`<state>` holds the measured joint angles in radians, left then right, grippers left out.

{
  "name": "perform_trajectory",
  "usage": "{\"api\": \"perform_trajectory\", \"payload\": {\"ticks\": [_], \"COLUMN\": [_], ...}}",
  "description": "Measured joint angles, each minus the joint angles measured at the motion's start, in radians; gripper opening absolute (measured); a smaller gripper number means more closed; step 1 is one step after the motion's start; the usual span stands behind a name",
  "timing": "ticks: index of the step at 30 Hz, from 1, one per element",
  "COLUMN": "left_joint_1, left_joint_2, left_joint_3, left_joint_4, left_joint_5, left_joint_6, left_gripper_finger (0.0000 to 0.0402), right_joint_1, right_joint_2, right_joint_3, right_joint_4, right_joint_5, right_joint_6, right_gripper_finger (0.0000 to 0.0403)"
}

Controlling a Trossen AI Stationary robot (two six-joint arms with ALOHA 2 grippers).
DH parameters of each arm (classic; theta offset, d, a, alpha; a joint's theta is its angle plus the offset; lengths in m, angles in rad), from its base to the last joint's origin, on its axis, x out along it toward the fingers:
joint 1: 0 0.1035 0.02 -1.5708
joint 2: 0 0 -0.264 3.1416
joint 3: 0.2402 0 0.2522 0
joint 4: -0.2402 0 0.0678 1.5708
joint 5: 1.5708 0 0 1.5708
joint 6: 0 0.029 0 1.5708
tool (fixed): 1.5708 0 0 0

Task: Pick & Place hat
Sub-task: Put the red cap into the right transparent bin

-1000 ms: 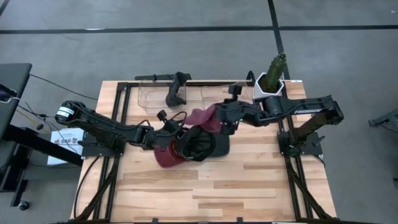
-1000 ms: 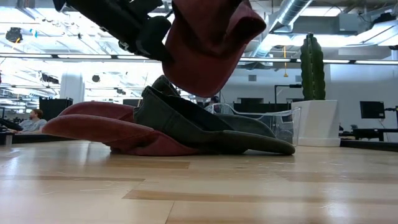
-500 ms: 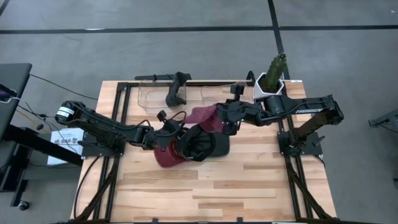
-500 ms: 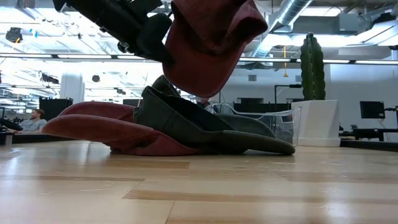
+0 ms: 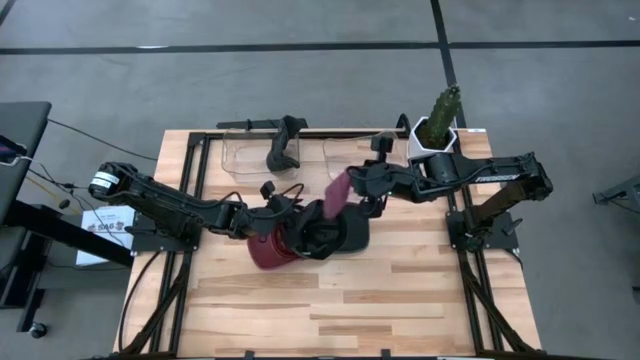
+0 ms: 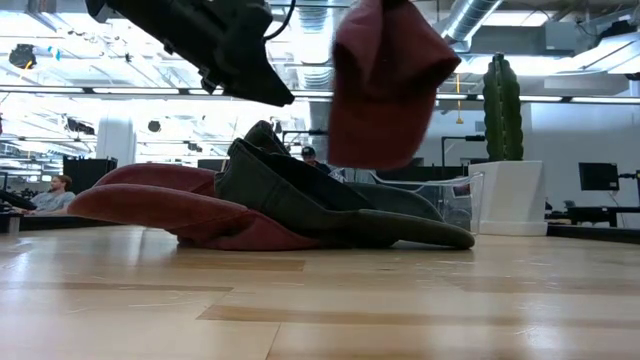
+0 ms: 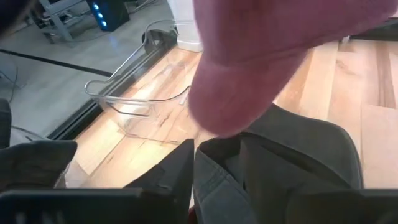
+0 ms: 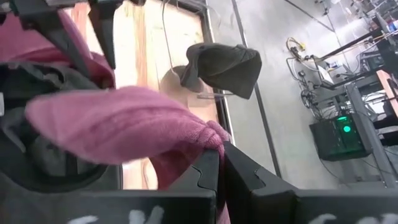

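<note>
I observe the right gripper (image 5: 352, 192) pinching the maroon hat (image 6: 385, 85), which hangs clear above the hat pile (image 6: 270, 205) at table (image 5: 400, 290) centre. The left gripper (image 5: 290, 207) sits just beside it, fingers spread, holding nothing.

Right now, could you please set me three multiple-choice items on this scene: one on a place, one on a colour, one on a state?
1. Where is the cactus pot?
A. far right corner
B. near left corner
C. table centre

2. What colour is the lifted hat?
A. blue
B. maroon
C. white

3. How does the right gripper stand?
A. open, empty
B. out of view
C. jaws shut on the lifted hat

Key: 1 A, the high view shows it there. 2 B, maroon in the low view. 3 C, cloth is pinched in the right wrist view.
</note>
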<state>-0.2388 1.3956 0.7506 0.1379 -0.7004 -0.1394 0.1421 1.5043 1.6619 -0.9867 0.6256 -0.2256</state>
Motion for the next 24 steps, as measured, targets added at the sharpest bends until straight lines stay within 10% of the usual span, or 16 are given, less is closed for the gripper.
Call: {"api": "perform_trajectory", "payload": {"ticks": [24], "left_joint_1": [0.0], "left_joint_2": [0.0], "left_joint_3": [0.0], "left_joint_4": [-0.002], "left_joint_5": [0.081], "left_joint_6": [0.003], "left_gripper_finger": [0.0149], "right_joint_1": [-0.053], "right_joint_2": [-0.002], "right_joint_3": [0.0], "right_joint_4": [-0.224], "right_joint_5": [0.002], "right_joint_6": [-0.306], "right_gripper_finger": [0.0]}}
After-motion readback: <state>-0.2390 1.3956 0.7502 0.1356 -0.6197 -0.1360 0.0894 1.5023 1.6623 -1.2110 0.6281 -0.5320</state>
